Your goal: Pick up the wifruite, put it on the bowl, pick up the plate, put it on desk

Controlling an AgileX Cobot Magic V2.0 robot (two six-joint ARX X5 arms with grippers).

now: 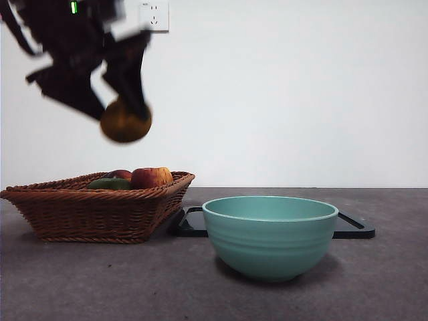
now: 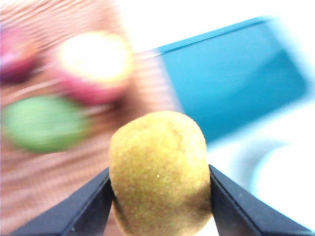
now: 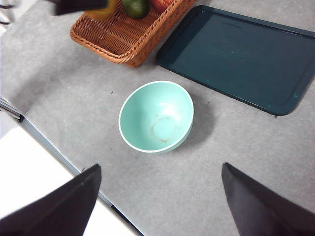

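The left gripper (image 1: 124,117) is clamping the fuzzy, oval wifruite (image 2: 160,172) — hanging in the air over the woven wicker basket (image 1: 100,210). The ribbed teal bowl (image 1: 270,235) is sitting mid-desk (image 3: 246,147) — empty. The right gripper (image 3: 160,196) is hovering high, spread wide.

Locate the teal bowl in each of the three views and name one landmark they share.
Front view: the bowl stands on the desk at lower centre-right, before the dark tray.
Left wrist view: only a blurred pale rim at the edge, probably the bowl.
Right wrist view: centre, empty.
Shared landmark: the wicker basket.
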